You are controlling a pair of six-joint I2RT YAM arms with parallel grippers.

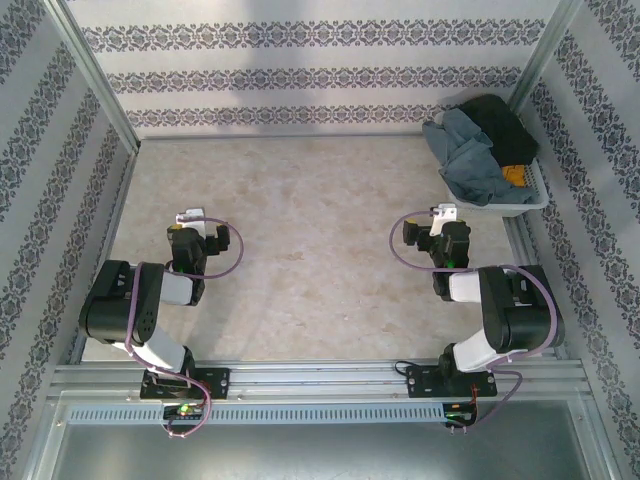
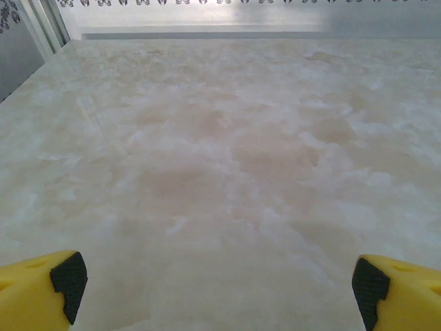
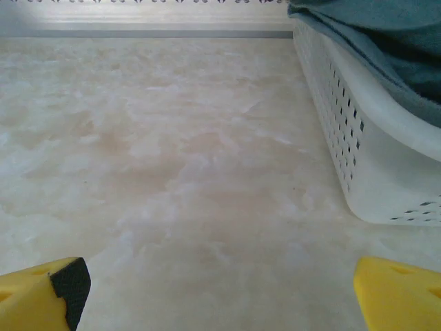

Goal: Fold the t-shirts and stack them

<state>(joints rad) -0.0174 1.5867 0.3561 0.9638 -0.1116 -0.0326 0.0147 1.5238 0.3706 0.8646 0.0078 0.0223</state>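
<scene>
The t-shirts lie crumpled in a white basket (image 1: 500, 207) at the back right: a slate blue-grey one (image 1: 468, 150) hangs over the front, a black one (image 1: 502, 124) lies behind it, and an orange bit (image 1: 515, 177) peeks out. In the right wrist view the blue-grey t-shirt (image 3: 389, 41) droops over the basket wall (image 3: 358, 138). My left gripper (image 1: 190, 220) rests low over the bare table at the left, open, with nothing between its yellow fingers (image 2: 41, 289). My right gripper (image 1: 440, 222) is open too, just in front of the basket, with nothing held (image 3: 220, 293).
The marble-patterned table (image 1: 310, 250) stretches between the arms and the patterned back wall (image 1: 320, 70). Metal frame posts (image 1: 95, 75) stand at the back corners. The basket sits against the right wall.
</scene>
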